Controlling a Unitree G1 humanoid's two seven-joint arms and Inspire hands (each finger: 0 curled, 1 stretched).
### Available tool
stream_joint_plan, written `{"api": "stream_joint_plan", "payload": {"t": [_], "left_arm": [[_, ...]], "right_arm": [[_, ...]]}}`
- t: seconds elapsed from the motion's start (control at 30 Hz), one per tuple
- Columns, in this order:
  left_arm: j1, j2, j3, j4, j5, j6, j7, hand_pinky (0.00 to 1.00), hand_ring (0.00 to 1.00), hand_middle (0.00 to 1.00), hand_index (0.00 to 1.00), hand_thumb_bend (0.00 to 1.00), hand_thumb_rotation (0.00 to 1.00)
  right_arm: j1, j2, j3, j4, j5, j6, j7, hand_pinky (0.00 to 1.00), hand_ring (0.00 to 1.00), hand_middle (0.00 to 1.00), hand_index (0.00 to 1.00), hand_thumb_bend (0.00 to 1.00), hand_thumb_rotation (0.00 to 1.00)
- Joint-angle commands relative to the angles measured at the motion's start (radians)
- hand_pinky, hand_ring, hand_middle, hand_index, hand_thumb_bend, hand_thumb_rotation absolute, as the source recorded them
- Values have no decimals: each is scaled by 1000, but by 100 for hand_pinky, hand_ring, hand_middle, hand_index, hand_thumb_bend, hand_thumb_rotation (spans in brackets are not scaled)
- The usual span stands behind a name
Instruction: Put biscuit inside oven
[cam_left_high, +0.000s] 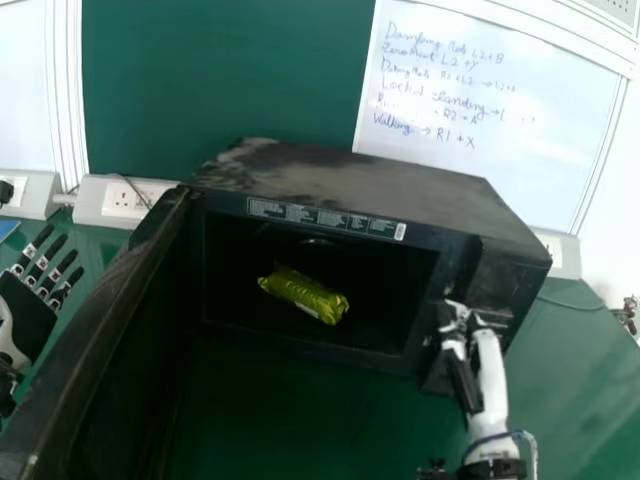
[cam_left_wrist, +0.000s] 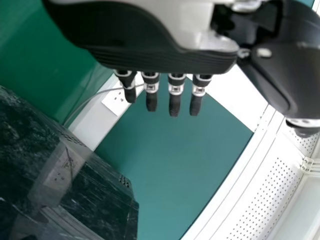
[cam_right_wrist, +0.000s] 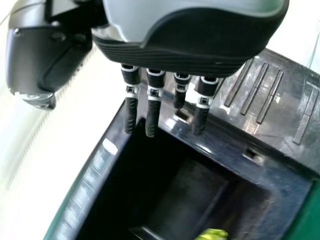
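The biscuit in its yellow-green packet (cam_left_high: 303, 295) lies inside the black oven (cam_left_high: 350, 190), whose door (cam_left_high: 95, 330) stands open toward the left. A bit of the packet (cam_right_wrist: 212, 234) also shows in the right wrist view. My right hand (cam_left_high: 464, 345) is at the right part of the oven's front, to the right of the opening, apart from the packet. Its fingers are extended in the right wrist view, where the hand (cam_right_wrist: 190, 52) holds nothing. My left hand (cam_left_high: 28, 305) is outside the door, open and empty; the left wrist view shows the hand (cam_left_wrist: 150, 50) with straight fingers.
The oven stands on a green table (cam_left_high: 575, 370). Behind it are wall sockets (cam_left_high: 125, 202) and a whiteboard with writing (cam_left_high: 490, 90). The open door reaches forward between my left hand and the oven cavity. A cable (cam_left_high: 575, 305) runs at the oven's right.
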Motion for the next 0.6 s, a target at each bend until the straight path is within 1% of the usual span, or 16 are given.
{"api": "stream_joint_plan", "payload": {"t": [0.0,0.1,0.23,0.3,0.37,0.47,0.5,0.57], "left_arm": [[-12,0,-13,5,-5,8,3,100,100,100,98,39,19],[-12,-5,-18,7,-11,5,-13,100,100,100,100,37,20],[-11,-13,-34,3,-14,2,-38,100,100,99,99,41,16],[-10,-15,-44,3,-12,1,-57,100,100,99,100,39,15],[-10,-20,-53,2,-11,0,-68,100,100,98,98,38,14],[-4,-21,-68,-1,8,-1,-99,100,100,96,94,35,15],[-4,-24,-72,-2,8,-1,-104,100,100,96,94,35,15],[-8,-29,-80,-6,3,-1,-100,100,100,95,93,40,14]], "right_arm": [[14,23,-20,14,45,-40,-12,77,80,78,75,80,27],[27,54,-33,32,91,-88,-32,76,79,77,74,79,27],[34,101,-51,41,121,-114,-77,72,79,77,74,79,32],[34,127,-59,57,140,-146,-100,71,78,76,74,79,32],[32,147,-65,71,153,-170,-119,73,78,76,74,79,33],[28,163,-71,88,152,-193,-138,72,78,77,74,79,36],[27,165,-73,94,151,-200,-143,72,77,77,74,79,36],[26,170,-74,99,153,-203,-147,71,77,76,75,79,36]]}}
